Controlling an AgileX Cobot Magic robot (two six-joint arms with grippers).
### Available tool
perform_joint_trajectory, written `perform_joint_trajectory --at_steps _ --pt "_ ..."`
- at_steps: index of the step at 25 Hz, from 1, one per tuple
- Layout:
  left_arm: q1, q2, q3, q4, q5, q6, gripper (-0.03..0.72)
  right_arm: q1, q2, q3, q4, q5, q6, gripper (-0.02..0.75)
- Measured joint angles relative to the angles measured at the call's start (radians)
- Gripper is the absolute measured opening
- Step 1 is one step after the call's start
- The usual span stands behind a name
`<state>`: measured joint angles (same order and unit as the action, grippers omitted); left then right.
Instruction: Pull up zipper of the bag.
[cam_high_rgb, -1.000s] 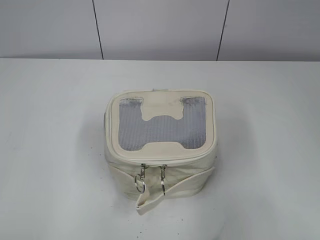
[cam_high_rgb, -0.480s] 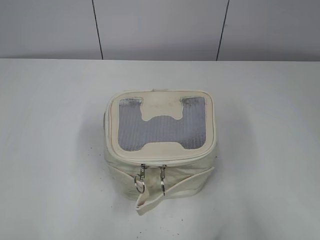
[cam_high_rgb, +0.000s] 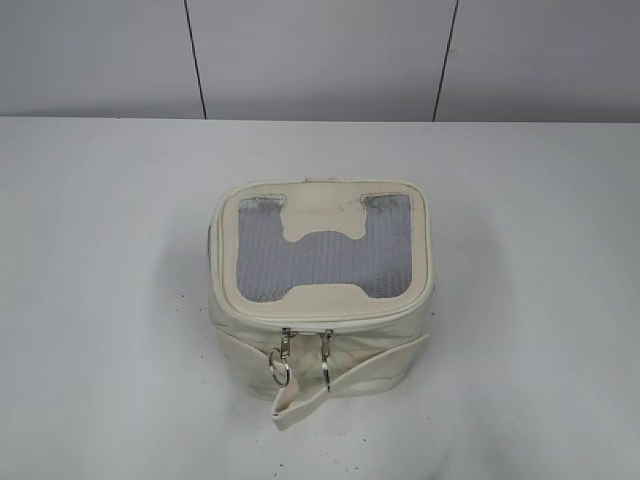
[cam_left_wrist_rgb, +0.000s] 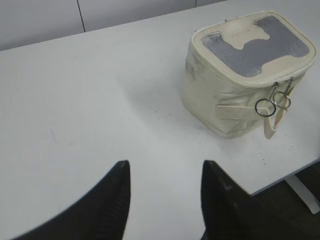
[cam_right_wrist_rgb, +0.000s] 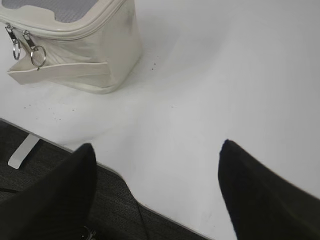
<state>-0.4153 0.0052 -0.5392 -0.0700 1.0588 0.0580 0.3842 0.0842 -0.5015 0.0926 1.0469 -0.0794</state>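
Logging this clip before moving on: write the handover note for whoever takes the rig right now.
Left gripper: open, empty, above bare table, short of the bag.
Right gripper: open, empty, over the table's near edge.
Bag stands mid-table, mesh panel up. Both ring pulls of the zipper hang together on the front face.
Done: nothing, bag untouched.
Left: grip a pull, probably steady the bag, run the zipper.

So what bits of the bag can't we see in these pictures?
- Exterior view: the bag's back and underside, hidden by its own body.
- Right wrist view: most of the top, cut off by the frame edge.
- All views: the zipper's teeth, too small to tell whether shut.
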Motion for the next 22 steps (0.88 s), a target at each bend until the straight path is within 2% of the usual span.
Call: perform_joint_trajectory --at_steps 17,19,22 --pt "0.007 0.0 0.001 -0.001 -0.002 0.0 0.358 -0.002 0.0 0.0 0.0 0.0 -0.002 0.587" --pt "0.041 0.0 0.001 -0.002 -0.003 0.0 0.358 -0.025 -0.001 0.0 0.002 0.0 -0.002 0.587" --pt "0.145 0.0 0.001 -0.003 -0.004 0.0 0.358 -0.126 -0.001 0.0 0.003 0.0 -0.003 0.587"
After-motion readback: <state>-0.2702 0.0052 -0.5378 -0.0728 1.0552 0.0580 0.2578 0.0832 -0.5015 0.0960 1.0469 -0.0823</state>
